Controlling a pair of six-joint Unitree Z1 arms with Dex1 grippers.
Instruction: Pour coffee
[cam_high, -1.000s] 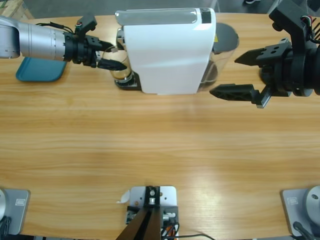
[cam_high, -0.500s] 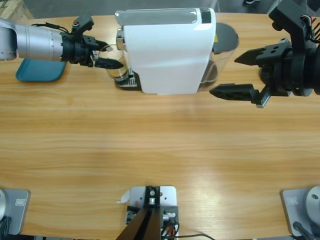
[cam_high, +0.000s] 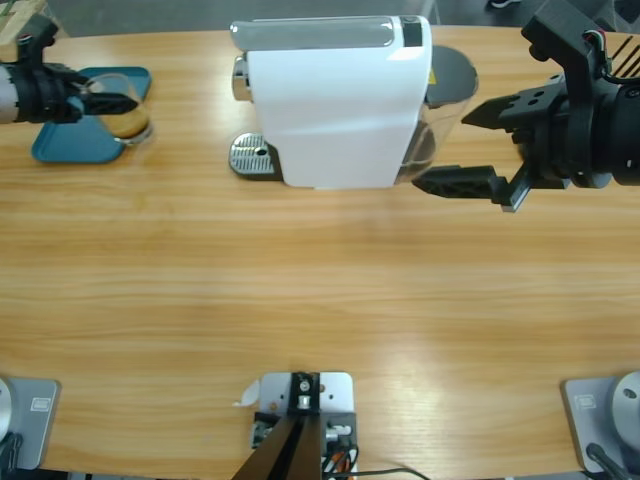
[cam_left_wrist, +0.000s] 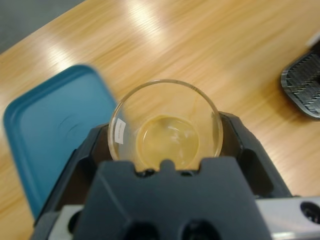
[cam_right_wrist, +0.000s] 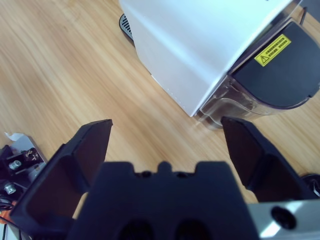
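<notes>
A small clear glass tumbler (cam_high: 127, 105) sits between the jaws of my left gripper (cam_high: 112, 103) at the far left of the table, beside the blue tray (cam_high: 60, 138). Tan-brown coffee (cam_left_wrist: 167, 142) with a paler top lies in the bottom of the tumbler (cam_left_wrist: 165, 127); my left gripper (cam_left_wrist: 167, 150) is shut on the glass. The white coffee machine (cam_high: 335, 100) stands at the back middle with its drip grate (cam_high: 253, 155) bare. My right gripper (cam_high: 452, 148) stands open at the machine's right side, holding nothing; the right wrist view shows this gripper (cam_right_wrist: 170, 140) facing the machine (cam_right_wrist: 200, 45).
The machine's dark water tank (cam_high: 450, 80) stands behind its right end, with a yellow warning label (cam_right_wrist: 272, 50) on it. The blue tray (cam_left_wrist: 47, 135) lies under and left of the held glass. Bare wooden tabletop (cam_high: 320, 290) spreads in front of the machine.
My left gripper has pulled the tumbler off the drip grate and carried it far left to the blue tray. The right gripper has shifted slightly toward the machine.
</notes>
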